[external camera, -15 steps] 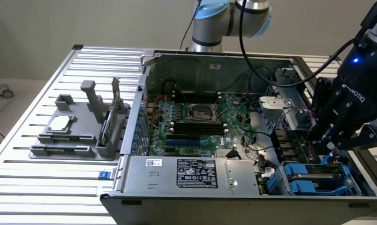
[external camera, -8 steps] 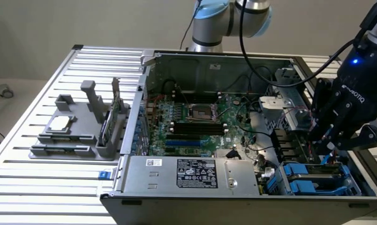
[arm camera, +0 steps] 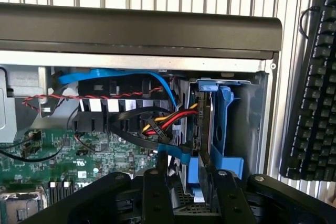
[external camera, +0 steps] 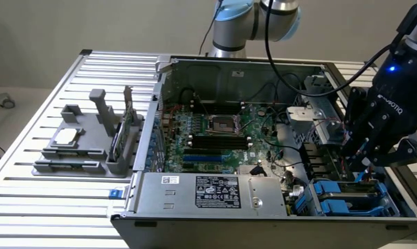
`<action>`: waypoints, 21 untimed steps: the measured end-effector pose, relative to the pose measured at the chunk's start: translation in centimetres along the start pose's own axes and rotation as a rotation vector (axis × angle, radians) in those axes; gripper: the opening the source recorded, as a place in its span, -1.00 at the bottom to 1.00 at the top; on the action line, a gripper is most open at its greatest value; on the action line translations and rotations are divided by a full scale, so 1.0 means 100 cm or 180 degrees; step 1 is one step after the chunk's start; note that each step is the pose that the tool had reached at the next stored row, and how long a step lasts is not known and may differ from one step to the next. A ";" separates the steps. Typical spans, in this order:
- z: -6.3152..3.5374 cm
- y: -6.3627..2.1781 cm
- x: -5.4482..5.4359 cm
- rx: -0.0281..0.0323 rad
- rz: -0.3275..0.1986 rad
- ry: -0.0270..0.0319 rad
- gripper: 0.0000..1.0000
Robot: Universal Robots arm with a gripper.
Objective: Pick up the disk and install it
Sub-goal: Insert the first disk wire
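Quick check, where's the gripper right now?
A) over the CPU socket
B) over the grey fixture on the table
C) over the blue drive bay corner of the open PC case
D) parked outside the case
C: in the exterior view the gripper hangs just above the blue drive bay at the corner of the PC case, far from the grey fixture.

Arm (external camera: 257,21): reaches in from the far side, its wrist at the exterior view's right.
Gripper (external camera: 361,168): black, pointing down (tilted a little).
Fingers (arm camera: 155,192): two dark bars with a gap between them, nothing visibly clamped.
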State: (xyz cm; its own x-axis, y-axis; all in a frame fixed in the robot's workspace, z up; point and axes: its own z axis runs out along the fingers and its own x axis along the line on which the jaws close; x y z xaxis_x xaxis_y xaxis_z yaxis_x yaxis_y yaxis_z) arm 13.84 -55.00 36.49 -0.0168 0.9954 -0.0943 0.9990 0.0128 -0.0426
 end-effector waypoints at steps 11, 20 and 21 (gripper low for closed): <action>0.0011 0.0003 0.002 -0.0010 0.0002 -0.0032 -0.67; 0.0039 0.0005 0.002 -0.0015 0.0016 -0.0039 -0.67; 0.0040 0.0005 0.002 -0.0015 0.0016 -0.0039 -0.67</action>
State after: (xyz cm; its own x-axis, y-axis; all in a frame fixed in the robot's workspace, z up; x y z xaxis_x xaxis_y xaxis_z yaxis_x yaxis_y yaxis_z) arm 13.86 -54.80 36.07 -0.0121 0.9942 -0.1066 0.9993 0.0082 -0.0375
